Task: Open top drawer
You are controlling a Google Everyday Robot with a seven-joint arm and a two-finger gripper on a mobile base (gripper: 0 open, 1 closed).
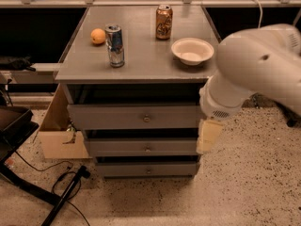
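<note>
The top drawer [117,117] is the widest grey front of three, under the grey tabletop [141,55], with a small round metal knob [146,118] at its centre. A dark gap shows above it. My white arm [254,65] comes in large from the right and covers the cabinet's right corner. My gripper [209,135] hangs below it as a cream piece, at the right end of the top and middle drawer [141,147] fronts, well to the right of the knob. The bottom drawer [146,168] sits lowest.
On the tabletop stand an orange [98,36], a silver-blue can [114,45], a brown can [163,22] and a white bowl [192,51]. A cardboard box [59,131] sits at the cabinet's left. A black stand [19,126] and cables [66,182] lie on the floor at left.
</note>
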